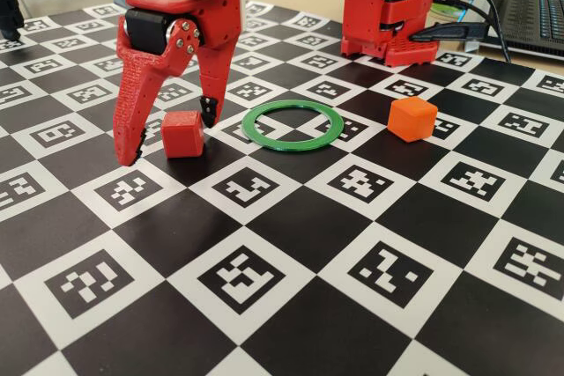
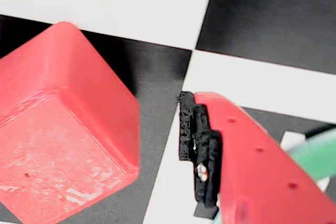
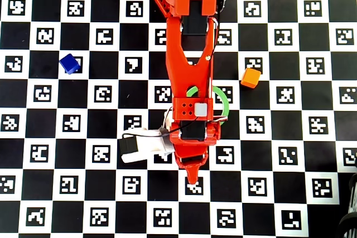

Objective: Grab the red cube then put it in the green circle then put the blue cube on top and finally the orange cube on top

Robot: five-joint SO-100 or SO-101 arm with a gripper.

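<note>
The red cube [image 1: 182,133] rests on the checkered board, between the two fingers of my red gripper [image 1: 169,138], which stands open around it. In the wrist view the red cube [image 2: 63,140] fills the left side, and a strip of board separates it from the black finger pad [image 2: 199,145]. The green circle [image 1: 293,124] lies flat and empty just right of the gripper; a bit of the green circle [image 2: 315,153] shows behind the finger. The orange cube [image 1: 412,119] sits further right. In the overhead view the blue cube [image 3: 69,63] lies far left, and the arm hides the red cube.
The arm's red base [image 1: 388,6] stands at the back of the board with cables running off to the right. A laptop [image 1: 533,15] sits at the back right. The board [image 1: 291,244] carries printed marker squares all over.
</note>
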